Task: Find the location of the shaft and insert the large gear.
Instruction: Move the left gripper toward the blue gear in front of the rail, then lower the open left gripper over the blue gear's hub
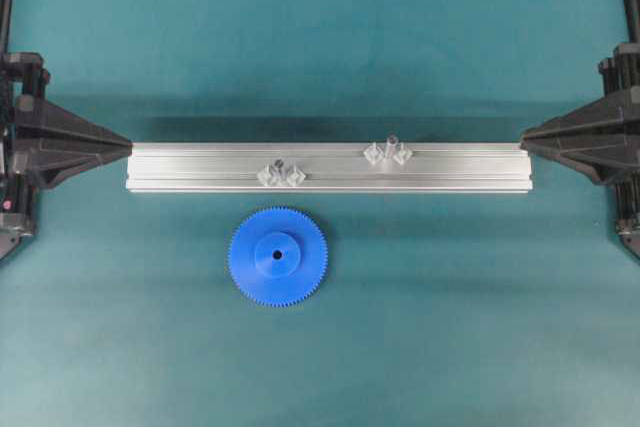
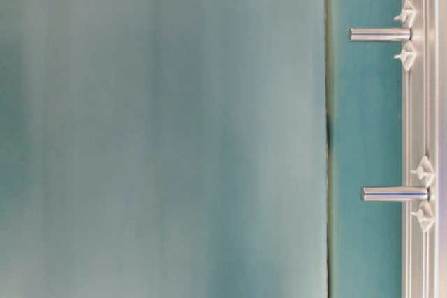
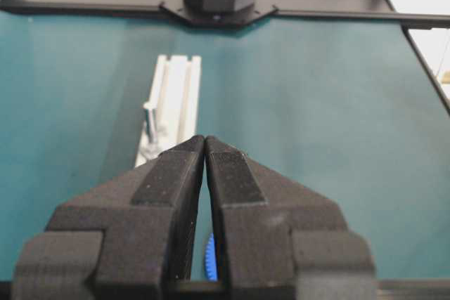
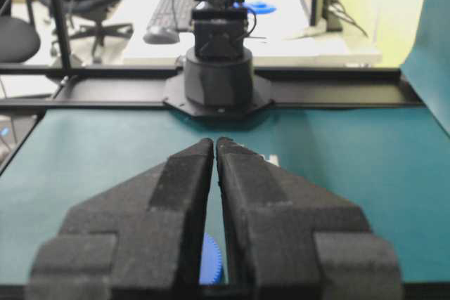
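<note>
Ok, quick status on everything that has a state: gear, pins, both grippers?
large gear: flat on the mat, hub up, not on a pin.
left pin: upright on the rail, bare.
right pin: upright, bare.
left gripper: shut, empty.
right gripper: shut, empty.

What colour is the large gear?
Bright blue all over; the large gear shows best in the overhead view.
</note>
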`<act>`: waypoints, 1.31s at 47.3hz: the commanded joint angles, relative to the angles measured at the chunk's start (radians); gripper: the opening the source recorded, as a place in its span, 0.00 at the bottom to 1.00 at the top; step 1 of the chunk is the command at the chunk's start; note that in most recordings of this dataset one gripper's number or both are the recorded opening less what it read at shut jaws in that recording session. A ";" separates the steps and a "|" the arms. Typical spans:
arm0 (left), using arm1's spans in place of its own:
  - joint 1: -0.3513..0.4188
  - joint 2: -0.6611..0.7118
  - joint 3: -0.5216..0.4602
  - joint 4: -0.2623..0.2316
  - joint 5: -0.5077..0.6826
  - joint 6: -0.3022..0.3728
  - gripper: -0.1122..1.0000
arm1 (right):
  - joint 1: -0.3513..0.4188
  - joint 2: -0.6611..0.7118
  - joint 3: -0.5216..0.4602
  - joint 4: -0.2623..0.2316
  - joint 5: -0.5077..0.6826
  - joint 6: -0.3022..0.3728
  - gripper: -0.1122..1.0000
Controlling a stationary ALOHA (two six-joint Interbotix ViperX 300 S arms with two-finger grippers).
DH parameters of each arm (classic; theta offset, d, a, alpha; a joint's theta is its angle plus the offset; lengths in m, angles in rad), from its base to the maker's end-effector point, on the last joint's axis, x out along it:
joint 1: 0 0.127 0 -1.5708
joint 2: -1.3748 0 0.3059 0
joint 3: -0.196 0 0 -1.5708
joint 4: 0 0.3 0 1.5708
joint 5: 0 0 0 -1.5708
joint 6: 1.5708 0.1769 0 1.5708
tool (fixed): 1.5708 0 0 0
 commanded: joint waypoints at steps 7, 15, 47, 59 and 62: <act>-0.023 0.095 -0.046 0.011 0.002 -0.040 0.10 | 0.008 0.011 -0.025 0.023 0.046 0.023 0.14; -0.048 0.193 -0.097 0.011 0.046 -0.046 0.09 | 0.006 0.025 -0.038 0.025 0.186 0.052 0.11; -0.109 0.554 -0.290 0.011 0.227 -0.117 0.09 | -0.009 0.336 -0.098 0.025 0.371 0.106 0.11; -0.123 0.710 -0.382 0.012 0.272 -0.120 0.09 | -0.014 0.416 -0.104 0.025 0.371 0.107 0.11; -0.123 0.739 -0.405 0.011 0.298 -0.120 0.09 | -0.014 0.420 -0.106 0.025 0.371 0.106 0.11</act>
